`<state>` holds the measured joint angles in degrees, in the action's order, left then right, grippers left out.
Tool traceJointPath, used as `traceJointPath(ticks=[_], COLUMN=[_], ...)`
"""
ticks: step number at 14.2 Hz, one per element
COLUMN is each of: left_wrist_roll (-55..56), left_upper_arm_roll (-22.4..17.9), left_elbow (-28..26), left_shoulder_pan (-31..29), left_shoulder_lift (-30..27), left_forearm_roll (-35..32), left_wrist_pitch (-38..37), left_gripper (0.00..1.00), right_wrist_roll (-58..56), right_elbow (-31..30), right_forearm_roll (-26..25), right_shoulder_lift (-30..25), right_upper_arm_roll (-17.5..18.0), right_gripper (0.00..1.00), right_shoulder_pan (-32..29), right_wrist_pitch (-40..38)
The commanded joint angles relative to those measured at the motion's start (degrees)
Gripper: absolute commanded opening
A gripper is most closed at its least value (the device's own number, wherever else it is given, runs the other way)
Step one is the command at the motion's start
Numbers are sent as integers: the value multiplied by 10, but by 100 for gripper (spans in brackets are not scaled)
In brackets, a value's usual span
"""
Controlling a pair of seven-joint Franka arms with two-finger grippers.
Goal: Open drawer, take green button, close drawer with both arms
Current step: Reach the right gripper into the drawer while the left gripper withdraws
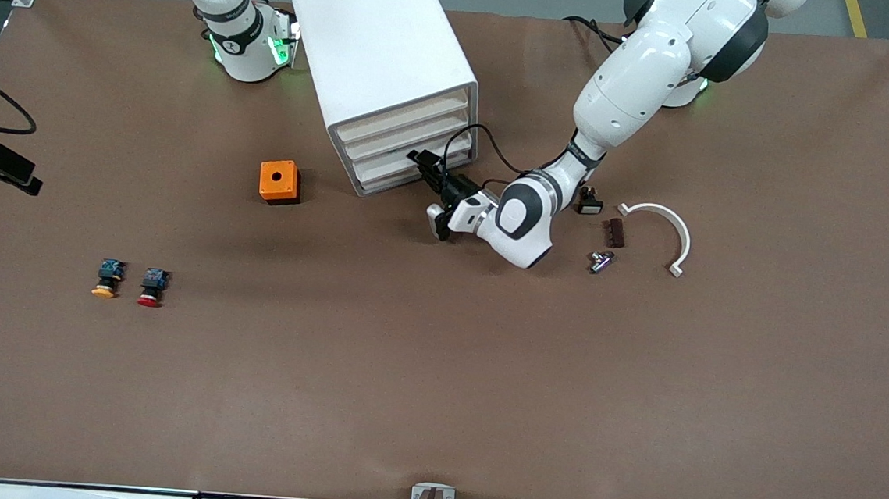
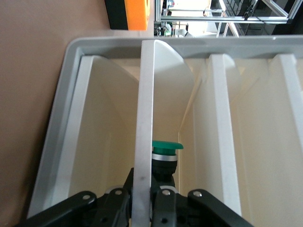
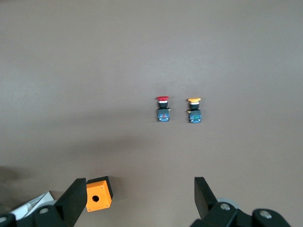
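The drawer (image 2: 144, 118) sits in the white cabinet (image 1: 383, 57) toward the table's edge by the robots' bases, its cream front edge pinched between the closed fingers of the left gripper (image 1: 428, 172). Inside, just past those fingers, the green button (image 2: 165, 153) lies (cap pointing along the drawer's front, toward the orange box's side). The pull should run straight out along the drawer's length, toward the left arm. The right gripper (image 3: 137, 198) waits spread wide high over the table.

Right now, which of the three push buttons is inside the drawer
The green-capped button. It sits in the drawer whose front the left gripper is clamped on. The red-capped button and yellow-capped button lie out on the table, toward the right arm's end.
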<state>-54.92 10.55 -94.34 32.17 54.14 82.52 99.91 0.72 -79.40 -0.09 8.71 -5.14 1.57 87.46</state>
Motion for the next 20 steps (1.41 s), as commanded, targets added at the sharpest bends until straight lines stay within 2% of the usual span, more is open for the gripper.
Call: traceJointPath(ticks=[1,9,13,17,18,19,20], left_wrist_roll=[23,49,63,74,77,79,87], left_upper_arm_roll=[-2,-4,-19,-19,-20,-20,-20], left_elbow=[12,43,62,73,73,73,73], left_shoulder_pan=[-20,-66,-96,-107,-105,-102,-100], left_shoulder_lift=[-5,-2,-1,-1,-1,-1,-1], left_forearm_roll=[7,-10,-42,-48,-48,-49,-49], left_wrist_pitch=[5,5,2,2,2,3,3], left_gripper=[0,0,0,0,7,25,76], right_wrist_roll=[71,471,617,753,784,805,822], right_elbow=[11,-54,-101,-165,-182,-193,-198], right_forearm_roll=[1,8,9,39,39,39,39], right_shoulder_lift=[3,-2,-2,3,7,14,24], right_upper_arm_roll=[0,0,0,0,0,0,0], right_gripper=[100,100,100,100,100,100,100], right_shoulder_pan=[33,218,306,379,403,415,427], right_wrist_pitch=[-33,-46,9,118,153,182,202])
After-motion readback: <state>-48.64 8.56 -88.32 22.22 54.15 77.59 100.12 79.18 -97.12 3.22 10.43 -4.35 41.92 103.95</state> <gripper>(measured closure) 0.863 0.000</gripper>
